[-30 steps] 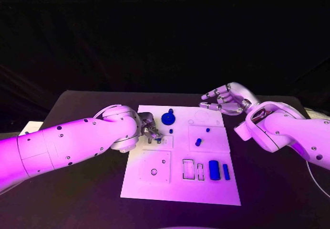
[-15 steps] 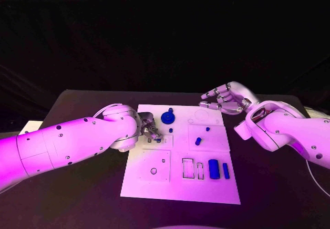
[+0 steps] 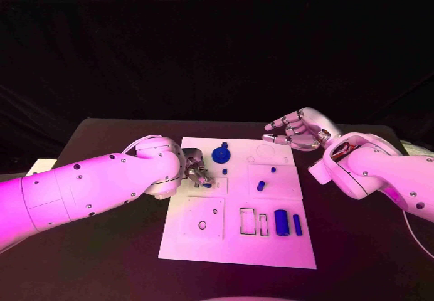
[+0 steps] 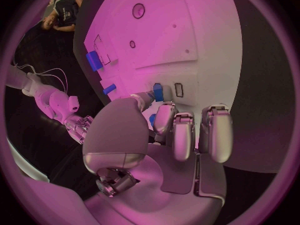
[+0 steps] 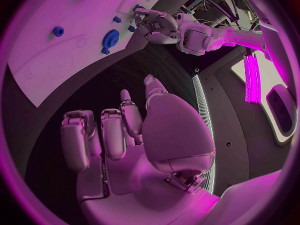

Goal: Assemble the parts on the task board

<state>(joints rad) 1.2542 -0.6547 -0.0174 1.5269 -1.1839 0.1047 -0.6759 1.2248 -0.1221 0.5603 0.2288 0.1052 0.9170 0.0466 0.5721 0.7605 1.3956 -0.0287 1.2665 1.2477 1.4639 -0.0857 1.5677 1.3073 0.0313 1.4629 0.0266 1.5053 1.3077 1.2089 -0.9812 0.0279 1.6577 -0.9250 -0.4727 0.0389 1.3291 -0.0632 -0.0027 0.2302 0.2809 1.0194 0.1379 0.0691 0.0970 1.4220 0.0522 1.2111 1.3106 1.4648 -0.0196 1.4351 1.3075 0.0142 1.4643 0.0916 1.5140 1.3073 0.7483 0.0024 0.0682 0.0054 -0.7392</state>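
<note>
Black table [image 3: 108, 263], one task board [image 3: 237, 244], two hands

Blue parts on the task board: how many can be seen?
8: a round part at the far edge, small ones at and, two bars near, one at the left hand. The hand may hide others.
</note>
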